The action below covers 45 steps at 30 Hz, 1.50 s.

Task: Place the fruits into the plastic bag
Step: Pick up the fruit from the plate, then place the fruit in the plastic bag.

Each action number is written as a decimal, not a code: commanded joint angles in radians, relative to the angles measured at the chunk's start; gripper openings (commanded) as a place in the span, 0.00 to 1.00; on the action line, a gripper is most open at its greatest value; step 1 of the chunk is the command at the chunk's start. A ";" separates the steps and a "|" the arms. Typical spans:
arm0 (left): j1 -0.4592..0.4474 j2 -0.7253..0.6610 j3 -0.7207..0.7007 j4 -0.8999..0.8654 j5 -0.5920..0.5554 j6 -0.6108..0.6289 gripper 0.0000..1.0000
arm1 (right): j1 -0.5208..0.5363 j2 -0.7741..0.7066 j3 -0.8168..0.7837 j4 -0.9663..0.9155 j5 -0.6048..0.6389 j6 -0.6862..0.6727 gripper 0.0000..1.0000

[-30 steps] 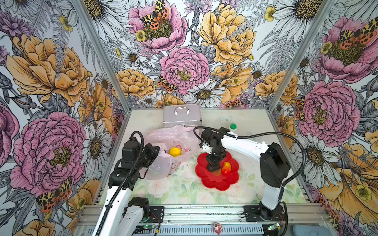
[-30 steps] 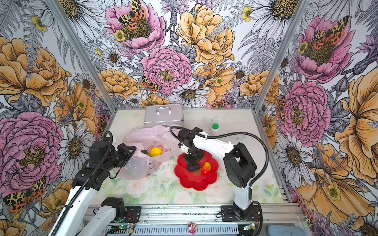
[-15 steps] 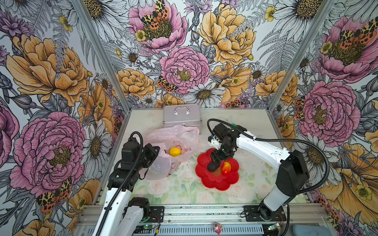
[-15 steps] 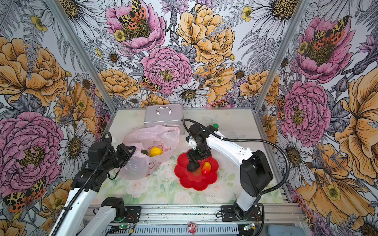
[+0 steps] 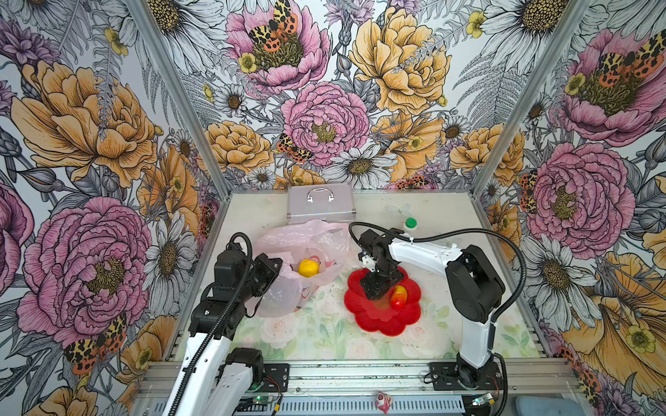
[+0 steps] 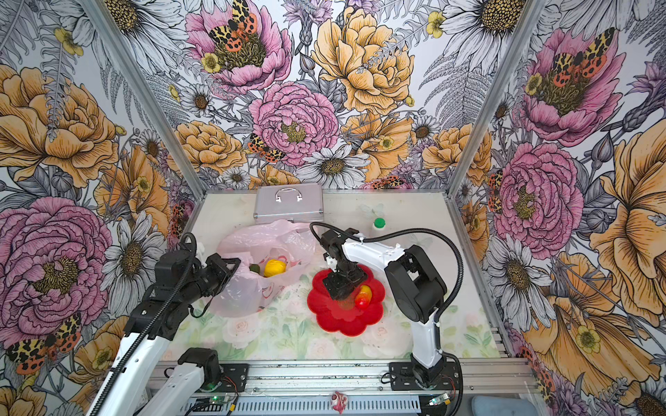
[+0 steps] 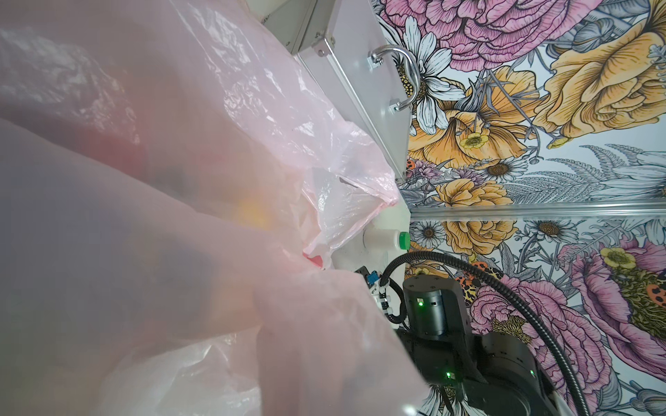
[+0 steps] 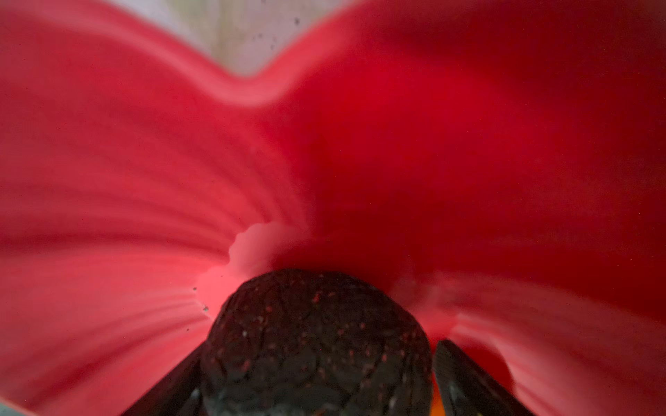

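Fruits and plastic bag; clock directions are read on the table in a top view, with the back wall at twelve. The left gripper (image 5: 275,265), at nine o'clock, is clamped on the near rim of the plastic bag (image 5: 317,237) and holds its mouth lifted open; the film drapes across the left wrist lens. Inside the bag lie a yellow lemon (image 5: 309,267) and, at the lemon's nine o'clock, a dark green fruit (image 6: 254,268) too small to identify. A silver case (image 5: 319,203) stands at twelve o'clock, just behind the bag. The red plate (image 5: 382,320), at four o'clock, carries the fruits not yet bagged: a dark avocado (image 8: 313,335) and an orange-red mango (image 5: 399,296). The right gripper (image 5: 376,292) is down on the plate with jaws spread. Its fingers (image 8: 465,378) flank the avocado with a sliver of gap on one side, and nothing is gripped. A green-capped bottle (image 5: 410,224) stands at one o'clock.

Risks, as judged:
- **Avocado:** its rounded, pebbled shell may squirt from the closing pads if caught off-centre.
- **Mango:** lying just beside the gripper at its four o'clock, it may be nudged or pinched along.
- **Plate:** low fingertips may scrape or tip it.
- **Transfer:** thin film pinched at a single point may sag and narrow the mouth, so a released fruit could strike the rim and roll onto the table.
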 commanded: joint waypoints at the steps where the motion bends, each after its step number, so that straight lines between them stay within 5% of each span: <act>1: -0.008 -0.002 0.004 0.014 -0.022 -0.011 0.00 | 0.007 0.028 0.033 0.033 -0.007 0.011 0.91; 11: -0.008 0.031 0.018 0.016 -0.021 0.004 0.00 | -0.003 -0.031 0.027 0.028 -0.009 0.037 0.61; 15: -0.008 0.033 0.021 0.015 -0.018 0.008 0.00 | -0.026 -0.132 0.002 0.023 -0.062 0.061 0.61; 22: -0.010 0.040 0.022 0.016 -0.009 0.016 0.00 | -0.112 -0.264 0.081 0.089 -0.345 0.236 0.62; 26: -0.011 0.050 0.032 0.016 -0.003 0.022 0.00 | -0.110 -0.200 0.181 0.182 -0.479 0.353 0.62; 35: -0.053 0.045 0.039 0.016 -0.035 0.024 0.00 | -0.006 0.080 0.529 0.209 -0.534 0.423 0.61; 45: -0.064 0.028 0.034 0.015 -0.051 0.016 0.00 | 0.118 0.310 0.726 0.209 -0.613 0.476 0.62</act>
